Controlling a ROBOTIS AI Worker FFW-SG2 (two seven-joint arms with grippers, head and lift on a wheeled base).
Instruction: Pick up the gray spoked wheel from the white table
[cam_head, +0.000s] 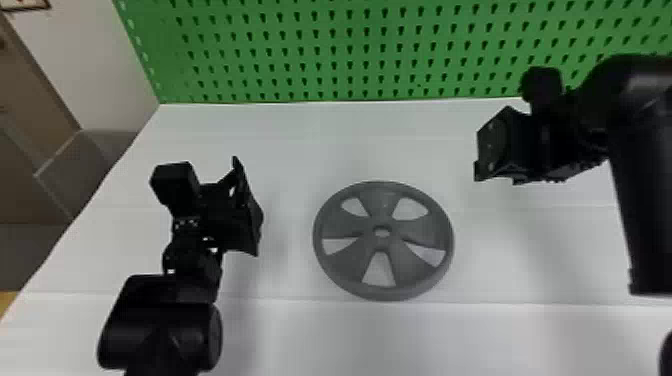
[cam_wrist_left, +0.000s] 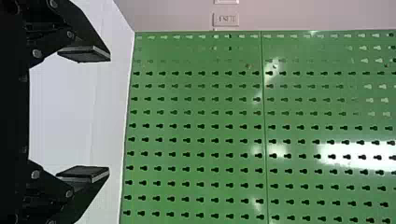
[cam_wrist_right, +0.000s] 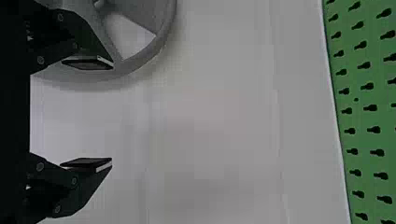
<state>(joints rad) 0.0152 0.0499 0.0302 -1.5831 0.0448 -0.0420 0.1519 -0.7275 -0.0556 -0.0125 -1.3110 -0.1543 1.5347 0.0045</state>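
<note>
Before me, slightly to my right, the gray spoked wheel (cam_head: 384, 202) lies flat on the white tabletop (cam_head: 280, 330), five broad spokes reaching its round rim, a small hole through its hub.

A green pegboard (cam_head: 350, 50) stands along the far edge of the white worktop (cam_head: 525, 260), light glaring off its face. A pale wall (cam_head: 100, 65) and brown panel (cam_head: 35, 85) show past the far left corner.

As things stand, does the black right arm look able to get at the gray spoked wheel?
Probably yes. The right arm's black two-fingered gripper is open, beyond and to the right of the wheel, and nothing lies between them on the white table.
</note>
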